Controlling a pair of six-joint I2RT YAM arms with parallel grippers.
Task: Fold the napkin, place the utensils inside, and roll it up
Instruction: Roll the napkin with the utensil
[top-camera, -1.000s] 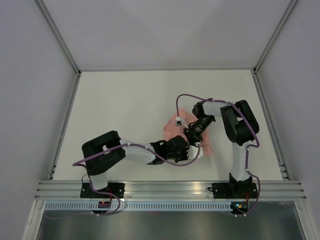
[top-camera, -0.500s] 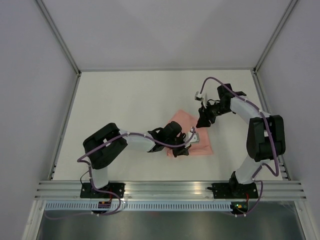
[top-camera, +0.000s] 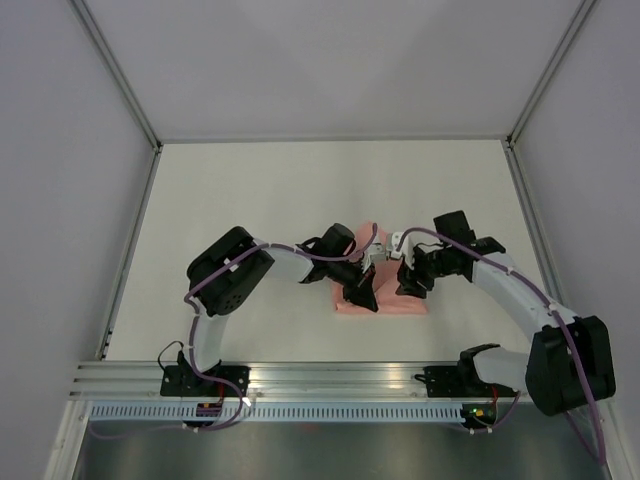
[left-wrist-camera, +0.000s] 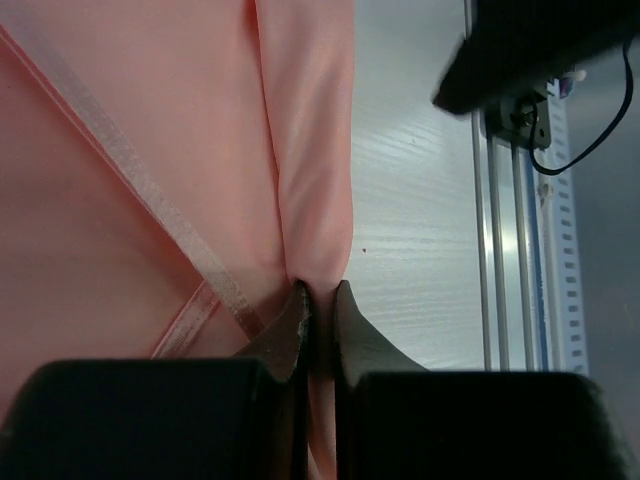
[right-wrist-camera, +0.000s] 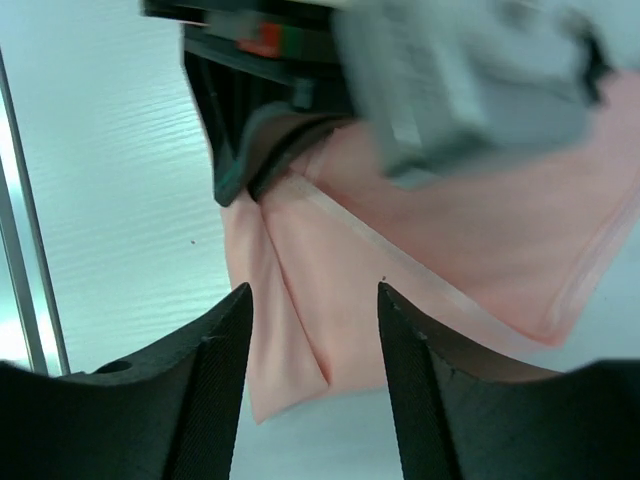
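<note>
Pinching a raised fold of the napkin (left-wrist-camera: 150, 180), left gripper (left-wrist-camera: 320, 300) is clenched on the cloth. Right gripper (right-wrist-camera: 313, 292) hangs just above the napkin, jaws apart, released.

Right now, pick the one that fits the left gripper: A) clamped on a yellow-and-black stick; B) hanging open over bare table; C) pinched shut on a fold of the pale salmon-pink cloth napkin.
C: in the left wrist view the left gripper has its two fingers closed on a raised ridge of the napkin.
</note>
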